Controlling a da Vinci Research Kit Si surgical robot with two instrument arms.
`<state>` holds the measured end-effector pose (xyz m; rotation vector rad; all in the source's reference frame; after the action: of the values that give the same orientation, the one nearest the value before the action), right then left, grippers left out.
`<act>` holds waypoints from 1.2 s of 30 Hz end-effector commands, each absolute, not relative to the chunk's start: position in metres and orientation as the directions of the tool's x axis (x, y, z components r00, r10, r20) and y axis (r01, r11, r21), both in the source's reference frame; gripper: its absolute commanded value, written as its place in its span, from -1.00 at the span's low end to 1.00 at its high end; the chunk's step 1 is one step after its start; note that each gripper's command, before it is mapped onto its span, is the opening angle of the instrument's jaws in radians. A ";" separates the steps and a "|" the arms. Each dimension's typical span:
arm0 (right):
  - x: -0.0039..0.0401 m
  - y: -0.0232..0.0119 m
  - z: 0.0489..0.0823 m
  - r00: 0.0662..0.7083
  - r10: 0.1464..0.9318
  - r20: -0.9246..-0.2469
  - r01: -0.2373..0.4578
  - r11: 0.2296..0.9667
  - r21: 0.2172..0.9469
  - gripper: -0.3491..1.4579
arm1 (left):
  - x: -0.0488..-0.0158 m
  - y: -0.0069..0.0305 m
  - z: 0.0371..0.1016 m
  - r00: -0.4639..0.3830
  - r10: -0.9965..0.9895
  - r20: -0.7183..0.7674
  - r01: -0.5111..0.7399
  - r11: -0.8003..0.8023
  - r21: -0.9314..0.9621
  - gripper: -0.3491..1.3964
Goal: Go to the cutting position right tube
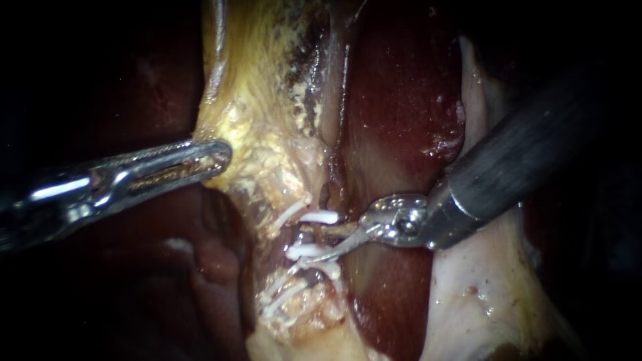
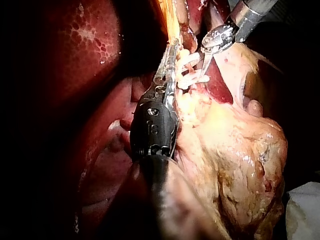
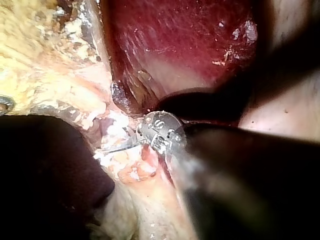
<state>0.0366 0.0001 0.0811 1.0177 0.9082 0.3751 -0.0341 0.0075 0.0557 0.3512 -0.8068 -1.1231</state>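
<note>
Claw parted, my right instrument (image 1: 321, 244) sets its two thin steel blades either side of the tube (image 1: 312, 234), between white clips (image 1: 319, 217), without pinching it. My left instrument (image 1: 212, 158), its slotted claw clenched, grips the ragged edge of yellow fatty tissue (image 1: 261, 127) beside the glossy dark-red liver (image 1: 401, 87).

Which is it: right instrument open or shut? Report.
Open. In the endoscope view the right instrument shows a clear gap between its two thin blades, spread beside the white clips.
</note>
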 end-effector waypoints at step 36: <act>0.0369 0.0007 0.0820 0.588 0.686 -0.428 0.095 0.468 0.879 0.08 | -0.0342 0.0075 0.0556 0.195 -0.898 0.394 0.660 0.417 0.625 -1.00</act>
<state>0.0369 0.0007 0.0820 1.0414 0.8929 0.4288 -0.0342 0.0075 0.0556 0.3512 -0.8070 -1.1229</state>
